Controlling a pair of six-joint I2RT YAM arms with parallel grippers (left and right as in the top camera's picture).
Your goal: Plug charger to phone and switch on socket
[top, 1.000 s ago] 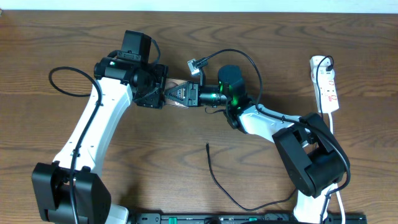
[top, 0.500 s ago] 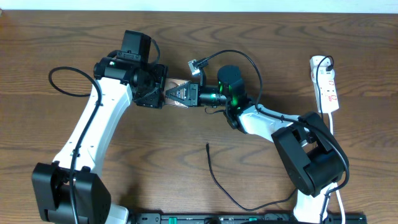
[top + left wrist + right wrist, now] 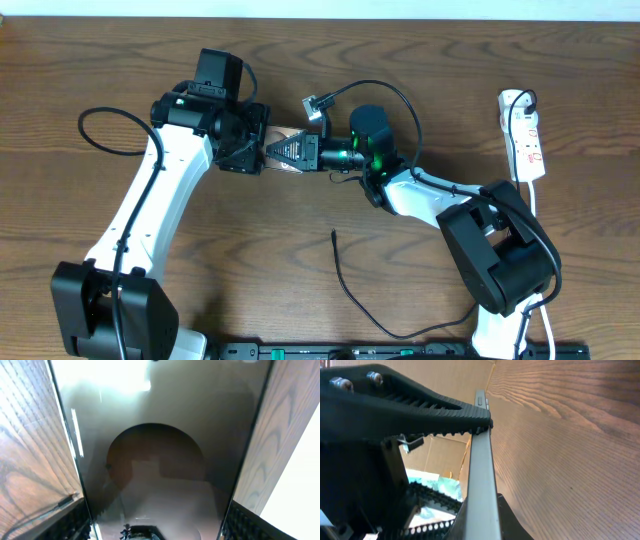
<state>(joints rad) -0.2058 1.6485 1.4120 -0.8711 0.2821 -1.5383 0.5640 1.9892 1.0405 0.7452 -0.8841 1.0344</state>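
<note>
The phone [image 3: 284, 133] is held off the table by my right gripper at the middle back. My left gripper [image 3: 258, 150] is opening around it across its width; its dark glossy screen [image 3: 160, 435] fills the left wrist view between my fingers [image 3: 160, 522]. My right gripper [image 3: 303, 151] is shut on the phone's opposite end, and its toothed jaws [image 3: 492, 460] clamp the thin grey edge [image 3: 481, 495]. The charger's black plug tip [image 3: 333, 236] lies loose on the table, and its thin cable [image 3: 362, 306] curves toward the front. The white socket [image 3: 527, 135] lies at the far right.
The socket's white cord [image 3: 533, 200] runs down past the right arm's base [image 3: 500, 260]. A thick black arm cable [image 3: 100, 130] loops at the left. A small grey connector [image 3: 317, 105] sits above the grippers. A black rail [image 3: 380, 350] runs along the front edge.
</note>
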